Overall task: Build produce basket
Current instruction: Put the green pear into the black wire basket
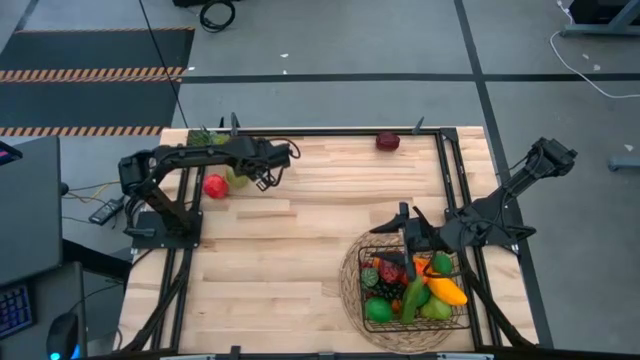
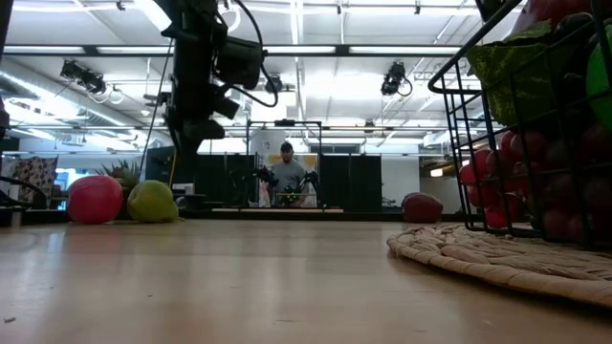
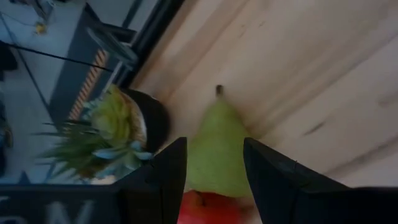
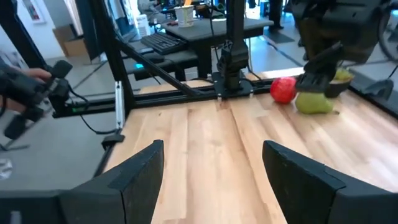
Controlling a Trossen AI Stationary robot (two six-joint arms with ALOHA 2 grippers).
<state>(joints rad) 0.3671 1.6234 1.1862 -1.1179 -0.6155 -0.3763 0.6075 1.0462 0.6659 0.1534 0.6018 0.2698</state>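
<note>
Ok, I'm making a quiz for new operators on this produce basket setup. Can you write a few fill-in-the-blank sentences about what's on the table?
1. The black wire basket sits on a round woven ____.
2. The left gripper hovers open above a green ____, not touching it.
3. Right beside that fruit lies a ____ apple.
4. The right gripper is open and holds ____.

Missing words: mat; pear; red; nothing

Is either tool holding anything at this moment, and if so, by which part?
Nothing is held. The left tool hangs open above the green pear; the right tool is open and empty beside the basket.
</note>
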